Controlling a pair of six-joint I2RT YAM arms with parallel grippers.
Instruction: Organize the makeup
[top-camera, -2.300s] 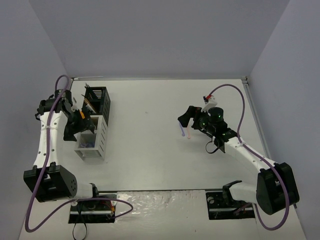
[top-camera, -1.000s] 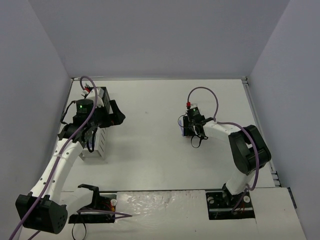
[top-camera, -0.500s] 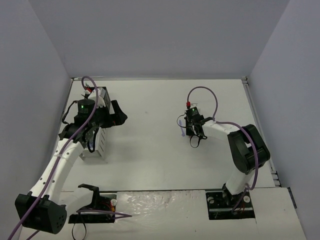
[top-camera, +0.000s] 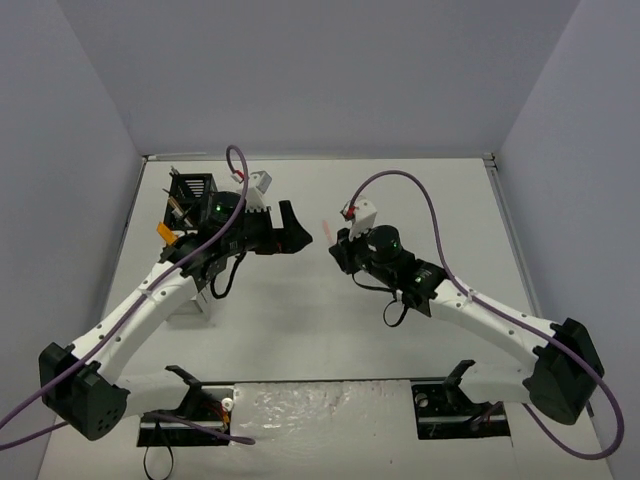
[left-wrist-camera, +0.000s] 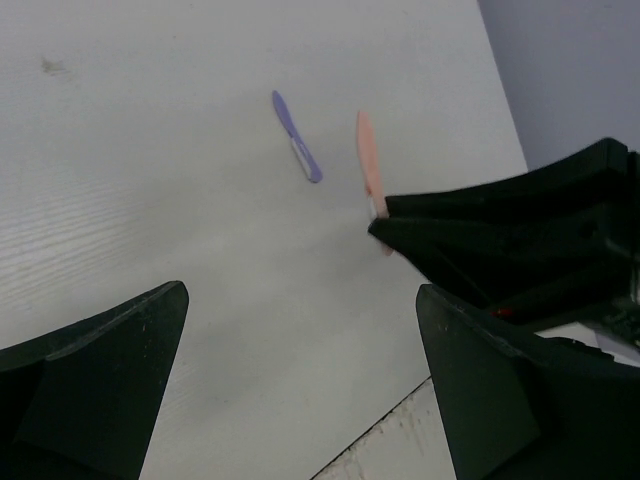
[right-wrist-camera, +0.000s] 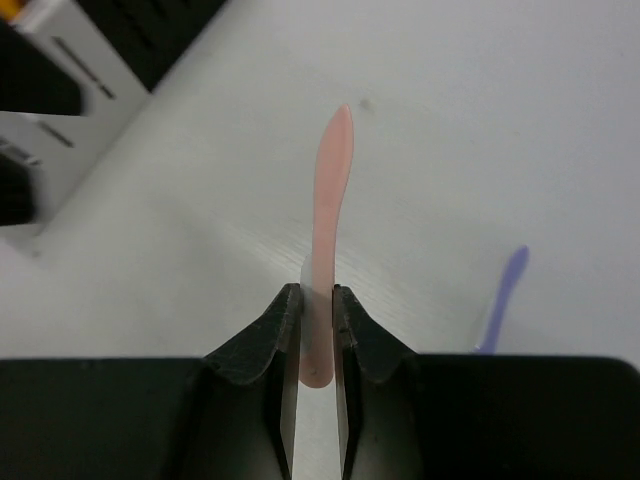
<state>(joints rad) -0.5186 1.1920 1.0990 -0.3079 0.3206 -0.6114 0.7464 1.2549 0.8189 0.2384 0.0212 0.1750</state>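
Observation:
My right gripper (right-wrist-camera: 316, 300) is shut on a slim pink makeup tool (right-wrist-camera: 328, 190), which sticks out forward from between the jaws above the table. The left wrist view also catches this pink tool (left-wrist-camera: 368, 160) at the tip of my right gripper (left-wrist-camera: 385, 222). A small purple tool (left-wrist-camera: 297, 137) lies flat on the table just beside it, and the purple tool (right-wrist-camera: 503, 292) is right of my right jaws. My left gripper (top-camera: 297, 228) hangs open and empty near the table's middle, facing the right gripper (top-camera: 338, 250). Its wide-spread fingers (left-wrist-camera: 100, 380) hold nothing.
The black-and-white compartment rack (top-camera: 192, 192) stands at the left of the table behind my left arm, with an orange item (top-camera: 165, 232) and thin sticks in it. A corner of the rack (right-wrist-camera: 70, 70) appears top left in the right wrist view.
The right gripper closed on the pink tool and lifted it off the table. Both arms swung toward the middle; the left gripper left the rack and stays open.

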